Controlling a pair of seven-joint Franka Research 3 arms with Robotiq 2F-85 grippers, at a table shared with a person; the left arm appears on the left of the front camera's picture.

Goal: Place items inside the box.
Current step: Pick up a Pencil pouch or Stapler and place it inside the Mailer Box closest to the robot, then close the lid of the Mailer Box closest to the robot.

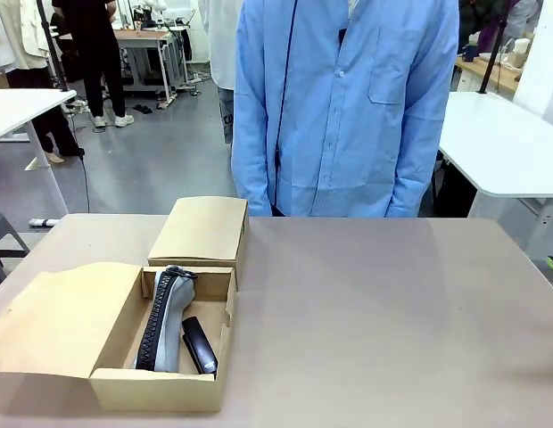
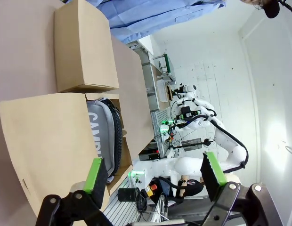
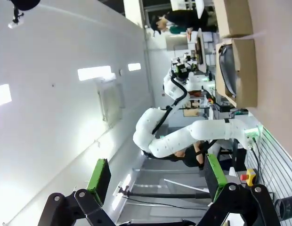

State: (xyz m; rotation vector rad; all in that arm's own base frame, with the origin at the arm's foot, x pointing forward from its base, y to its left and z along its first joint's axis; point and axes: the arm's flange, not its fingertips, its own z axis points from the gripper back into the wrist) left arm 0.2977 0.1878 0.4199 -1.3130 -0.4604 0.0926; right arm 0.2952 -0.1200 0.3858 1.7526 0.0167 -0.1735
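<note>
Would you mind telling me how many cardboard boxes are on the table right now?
2. The open box sits at the near left, holding a grey pouch and a black stapler. The closed box stands right behind it. More items may lie hidden inside.

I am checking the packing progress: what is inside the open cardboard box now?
Inside the open box lies a grey zip pouch and, beside it, a black stapler. The pouch covers the box floor beneath it, so anything under it cannot be seen.

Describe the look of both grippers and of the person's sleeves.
Left gripper and right gripper: black angular two-finger frames with round bolts, bright green pads on the fingers. The person's sleeves are long, light blue shirt cloth; the shirt has a chest pocket.
</note>
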